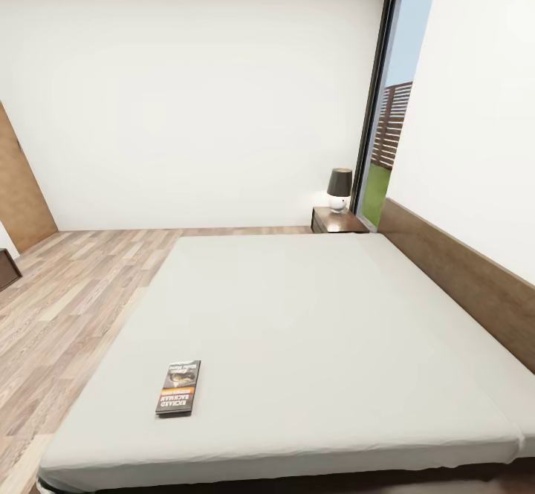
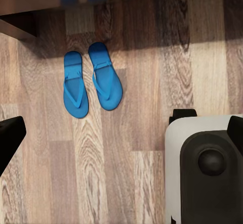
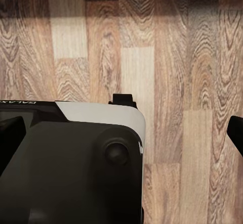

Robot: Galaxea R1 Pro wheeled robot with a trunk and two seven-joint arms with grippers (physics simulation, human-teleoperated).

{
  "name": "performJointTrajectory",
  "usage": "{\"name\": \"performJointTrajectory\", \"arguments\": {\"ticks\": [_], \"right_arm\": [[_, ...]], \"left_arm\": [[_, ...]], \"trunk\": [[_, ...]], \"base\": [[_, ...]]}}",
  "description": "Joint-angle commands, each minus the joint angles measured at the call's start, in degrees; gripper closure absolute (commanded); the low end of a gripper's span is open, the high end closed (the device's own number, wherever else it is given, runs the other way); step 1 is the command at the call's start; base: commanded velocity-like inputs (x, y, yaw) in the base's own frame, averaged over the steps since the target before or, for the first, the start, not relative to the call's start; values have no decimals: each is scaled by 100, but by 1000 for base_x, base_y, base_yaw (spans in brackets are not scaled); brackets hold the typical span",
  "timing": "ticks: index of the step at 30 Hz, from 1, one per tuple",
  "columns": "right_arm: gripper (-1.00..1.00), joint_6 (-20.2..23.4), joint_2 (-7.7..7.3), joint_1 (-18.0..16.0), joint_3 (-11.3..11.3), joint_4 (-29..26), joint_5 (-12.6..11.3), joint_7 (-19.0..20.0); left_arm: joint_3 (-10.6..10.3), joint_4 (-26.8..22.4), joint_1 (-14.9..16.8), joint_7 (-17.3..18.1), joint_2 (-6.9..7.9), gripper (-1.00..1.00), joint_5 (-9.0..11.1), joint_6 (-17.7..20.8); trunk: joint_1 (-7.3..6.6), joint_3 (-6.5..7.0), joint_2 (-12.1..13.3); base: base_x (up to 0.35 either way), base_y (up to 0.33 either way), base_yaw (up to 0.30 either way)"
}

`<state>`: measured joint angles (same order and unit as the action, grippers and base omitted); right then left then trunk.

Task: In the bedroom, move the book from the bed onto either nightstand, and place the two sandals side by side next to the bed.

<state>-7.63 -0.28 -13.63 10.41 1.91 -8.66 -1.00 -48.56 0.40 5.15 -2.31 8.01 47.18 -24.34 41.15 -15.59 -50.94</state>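
nearby, lamp [image 1: 339, 188] on nightstand [image 1: 338, 221]; book [image 1: 179, 388] on bed [image 1: 312, 330].

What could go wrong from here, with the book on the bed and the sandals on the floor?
1. The book lies flat on the soft bed; a thin paperback may be hard to grip.
2. The nightstand is far across the bed, and its lamp crowds the top.
3. The robot's base stands near the sandals and might push them.

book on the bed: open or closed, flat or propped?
Closed and lying flat. The book rests cover-up on the bed near its front left corner, with the orange band and lettering visible and no pages showing.
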Motion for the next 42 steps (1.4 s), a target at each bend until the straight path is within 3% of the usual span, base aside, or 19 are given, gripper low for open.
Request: {"name": "performJointTrajectory", "arguments": {"ticks": [1, 13, 31, 33, 34, 37, 38, 42], "right_arm": [[-100, -37, 2, -8, 49, 20, -57, -1], [-100, -37, -27, 141, 53, 16, -40, 2], [-100, -37, -232, 447, 57, 18, -71, -5], [-100, -37, -237, 473, 58, 18, -72, -7], [-100, -37, -237, 473, 58, 18, -72, -7], [-100, -37, -234, 495, 58, 19, -78, -12], [-100, -37, -234, 495, 58, 19, -78, -12], [-100, -37, -224, 509, 58, 20, -81, -28]], "left_arm": [[-48, 4, 3, -24, -1, -100, 11, -16], [-48, 4, 3, -24, 18, -100, 11, -17], [-6, 15, -23, -52, 95, -100, 60, -33], [9, 21, -99, -82, 228, -100, 86, -34], [9, 21, -99, -82, 228, -100, 86, -34], [70, 21, -272, -136, 630, -100, 201, -34], [70, 21, -272, -136, 630, -100, 201, -34], [309, 27, -446, -203, 1275, -100, 642, -33]], "trunk": [[1, -7, -5], [1, -7, -5], [1, -7, -5], [1, -7, -5], [1, -7, -5], [1, -7, -5], [1, -7, -5], [1, -7, -5]], "base": [[0, 0, 0], [0, 0, 0], [0, 0, 0], [0, 0, 0], [0, 0, 0], [0, 0, 0], [0, 0, 0], [0, 0, 0]]}}
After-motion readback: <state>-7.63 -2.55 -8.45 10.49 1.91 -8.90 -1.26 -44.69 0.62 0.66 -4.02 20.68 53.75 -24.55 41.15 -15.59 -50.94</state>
